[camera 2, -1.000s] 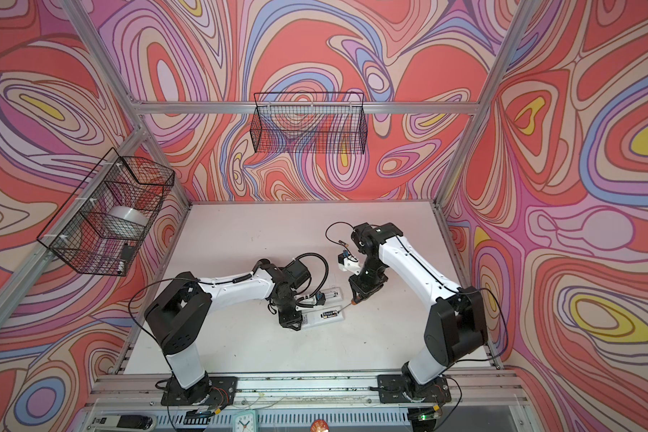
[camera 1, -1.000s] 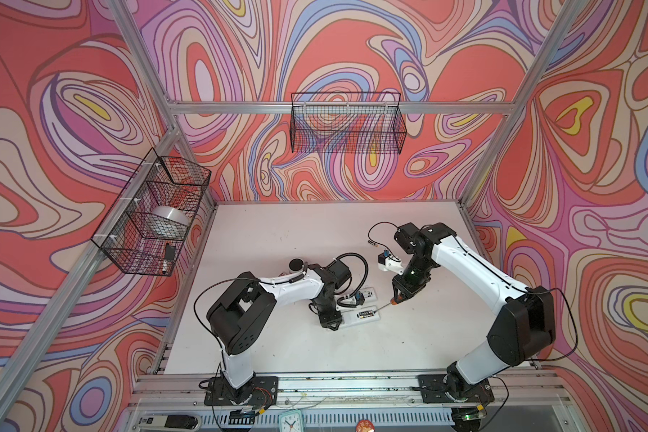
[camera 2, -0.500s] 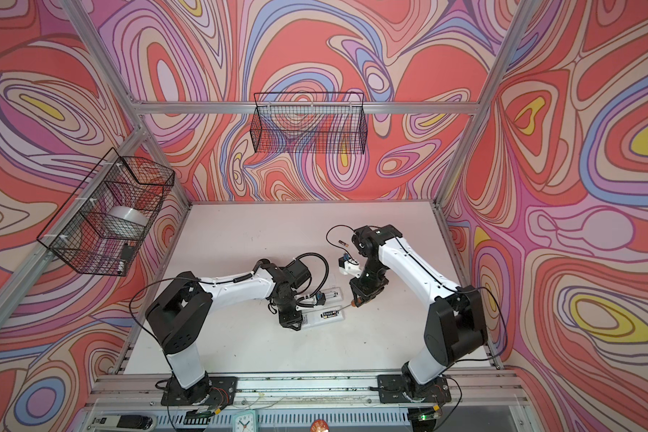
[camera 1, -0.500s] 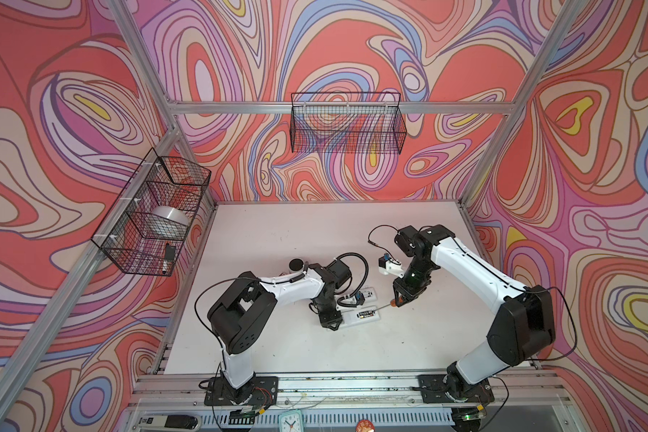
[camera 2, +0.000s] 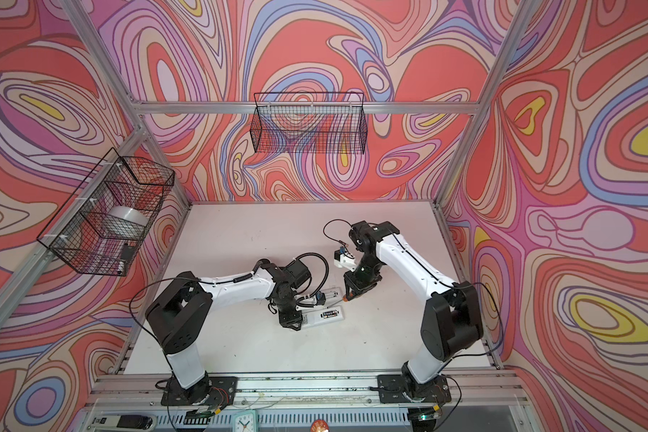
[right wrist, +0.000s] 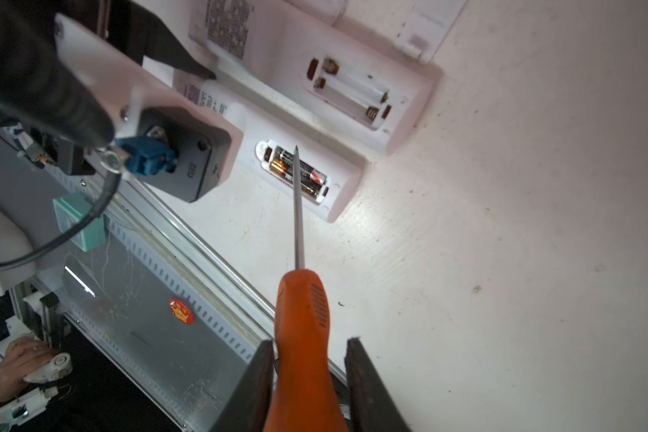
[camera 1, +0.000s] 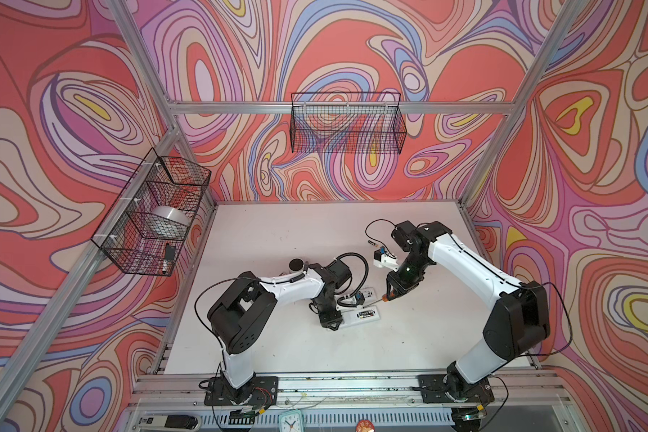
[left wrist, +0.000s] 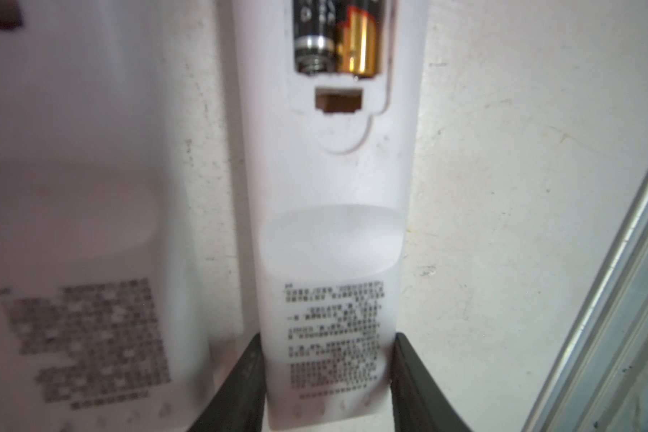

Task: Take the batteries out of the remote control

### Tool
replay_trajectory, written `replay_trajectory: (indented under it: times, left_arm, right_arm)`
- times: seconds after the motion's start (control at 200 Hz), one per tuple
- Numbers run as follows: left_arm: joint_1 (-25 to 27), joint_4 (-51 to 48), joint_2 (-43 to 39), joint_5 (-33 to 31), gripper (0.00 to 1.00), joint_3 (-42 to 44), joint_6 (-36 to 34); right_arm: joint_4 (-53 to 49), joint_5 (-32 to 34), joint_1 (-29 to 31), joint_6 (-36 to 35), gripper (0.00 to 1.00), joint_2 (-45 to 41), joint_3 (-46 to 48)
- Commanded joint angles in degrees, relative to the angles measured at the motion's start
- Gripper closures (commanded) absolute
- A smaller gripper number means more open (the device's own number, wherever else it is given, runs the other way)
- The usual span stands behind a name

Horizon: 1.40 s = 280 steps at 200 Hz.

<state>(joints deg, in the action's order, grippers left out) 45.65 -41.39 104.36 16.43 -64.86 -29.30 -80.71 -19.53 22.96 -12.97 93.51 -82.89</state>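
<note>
Batteries (right wrist: 309,174) sit in the white remote (left wrist: 330,179) my left claw (left wrist: 328,377) squeezes. My right claw (right wrist: 309,359) grips the orange screwdriver (right wrist: 303,318), pointing at them.

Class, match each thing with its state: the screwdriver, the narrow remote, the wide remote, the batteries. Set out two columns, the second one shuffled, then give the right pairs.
Things
1. screwdriver
2. narrow remote
3. wide remote
4. batteries

States
A. bay open and empty
B. clamped by the left tool
C. lying in an open bay
D. held in the right tool

Pairs: 1-D, 2-B, 3-A, 4-C
</note>
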Motion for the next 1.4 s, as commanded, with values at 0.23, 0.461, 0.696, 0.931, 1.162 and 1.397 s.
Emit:
replay_trajectory:
  times: [0.23, 0.461, 0.696, 0.931, 1.162, 1.397]
  left_arm:
    - [-0.91, -4.41, -1.44, -6.6, 0.77, 6.09, -0.33]
    - [-1.4, -2.76, -5.68, -7.0, 0.77, 10.65, -4.2]
    - [-1.37, -2.39, -5.35, -6.71, 0.78, 10.8, -5.44]
    - [-1.36, -3.37, -3.21, -6.14, 0.79, 9.23, -5.29]
    - [-1.35, -3.35, -3.46, -6.06, 0.79, 9.4, -5.24]
    - [-1.35, -3.68, -2.84, -5.7, 0.79, 8.94, -5.33]
  right_arm:
    - [-9.61, 2.7, 0.23, 20.97, 0.93, 0.85, -12.22]
    - [-12.15, 1.36, 0.32, 24.1, 0.94, -3.5, -6.73]
    - [-8.39, -2.02, 2.58, 23.67, 0.98, -3.96, -3.32]
    - [-4.56, -3.06, 4.35, 24.74, 1.0, -3.6, 1.0]
    - [-1.72, -1.35, 4.55, 25.19, 1.0, -3.76, 4.41]
    - [0.72, -1.31, 4.55, 25.39, 1.0, -2.6, 4.16]
